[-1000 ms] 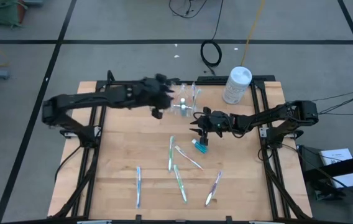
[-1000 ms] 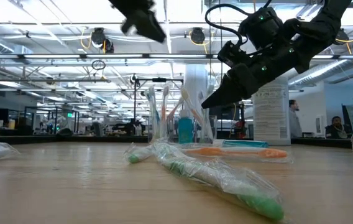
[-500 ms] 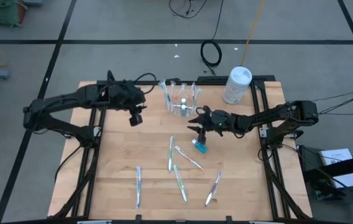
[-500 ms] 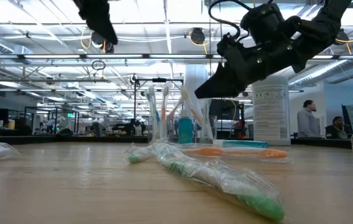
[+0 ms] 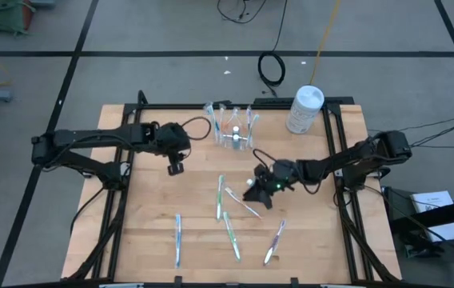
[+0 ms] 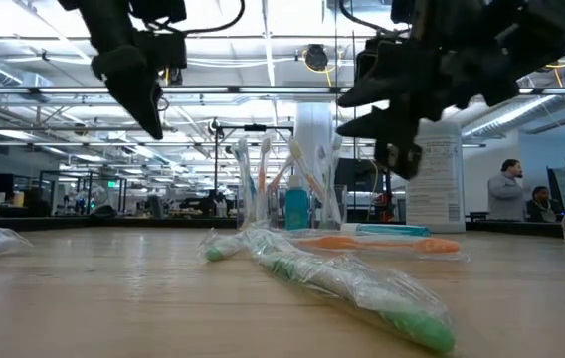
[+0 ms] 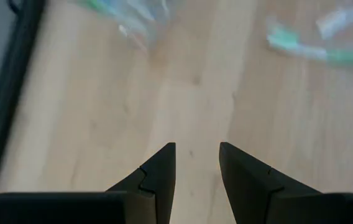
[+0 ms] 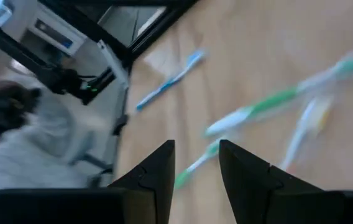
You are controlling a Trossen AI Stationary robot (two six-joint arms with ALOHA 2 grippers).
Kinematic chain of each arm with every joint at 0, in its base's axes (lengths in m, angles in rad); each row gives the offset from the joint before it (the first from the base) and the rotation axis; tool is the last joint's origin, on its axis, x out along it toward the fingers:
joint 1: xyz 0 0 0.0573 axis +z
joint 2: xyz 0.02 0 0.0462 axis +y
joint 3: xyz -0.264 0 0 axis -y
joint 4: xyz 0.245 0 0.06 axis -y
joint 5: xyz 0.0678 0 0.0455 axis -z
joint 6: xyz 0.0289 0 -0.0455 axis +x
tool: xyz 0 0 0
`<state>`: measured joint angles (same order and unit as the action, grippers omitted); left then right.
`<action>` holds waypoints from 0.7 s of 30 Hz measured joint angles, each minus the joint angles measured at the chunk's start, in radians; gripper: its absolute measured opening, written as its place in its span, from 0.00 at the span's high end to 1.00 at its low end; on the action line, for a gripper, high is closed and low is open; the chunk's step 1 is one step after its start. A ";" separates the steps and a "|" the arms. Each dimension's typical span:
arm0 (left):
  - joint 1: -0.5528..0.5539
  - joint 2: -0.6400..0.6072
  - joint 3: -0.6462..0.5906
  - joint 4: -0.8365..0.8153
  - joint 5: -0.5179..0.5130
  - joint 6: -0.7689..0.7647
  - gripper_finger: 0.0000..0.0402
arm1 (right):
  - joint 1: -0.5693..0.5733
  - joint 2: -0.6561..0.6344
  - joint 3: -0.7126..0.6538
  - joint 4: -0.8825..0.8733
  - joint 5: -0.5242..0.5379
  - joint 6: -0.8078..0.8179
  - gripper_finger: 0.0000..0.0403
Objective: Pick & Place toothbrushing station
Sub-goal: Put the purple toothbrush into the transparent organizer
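Toothbrushes: five slim wrapped ones (image 5: pixel 228 212) lie loose on the wooden table (image 5: pixel 147 232); more stand in the small clear plastic cup (image 5: pixel 232 132) near its far edge. Left gripper (image 5: pixel 175 168) hovers left of the cup, right gripper (image 5: pixel 257 190) above the loose brushes; both are slightly spread, holding nothing.

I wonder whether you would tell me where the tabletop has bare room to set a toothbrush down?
Bare wood lies along the table's left side, from the left end effector down to the blue toothbrush, and at the right, beside the pink toothbrush. The middle is crowded: loose brushes under the right end effector, the cup behind.
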<state>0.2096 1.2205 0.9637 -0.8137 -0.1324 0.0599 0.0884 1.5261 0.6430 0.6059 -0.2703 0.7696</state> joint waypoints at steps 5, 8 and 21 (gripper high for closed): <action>0.000 0.000 -0.039 0.000 0.050 -0.011 0.68 | 0.080 -0.002 0.000 -0.012 -0.067 0.221 0.76; 0.000 0.000 -0.040 0.009 0.055 -0.012 0.68 | 0.128 -0.004 0.000 -0.030 -0.130 0.320 0.78; 0.000 0.000 -0.039 0.169 0.055 0.065 0.68 | 0.397 -0.004 0.000 -0.138 -0.197 0.841 0.82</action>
<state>0.2092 1.2201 0.9246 -0.6451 -0.0778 0.1244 0.4856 1.5223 0.6434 0.4681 -0.4672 1.6111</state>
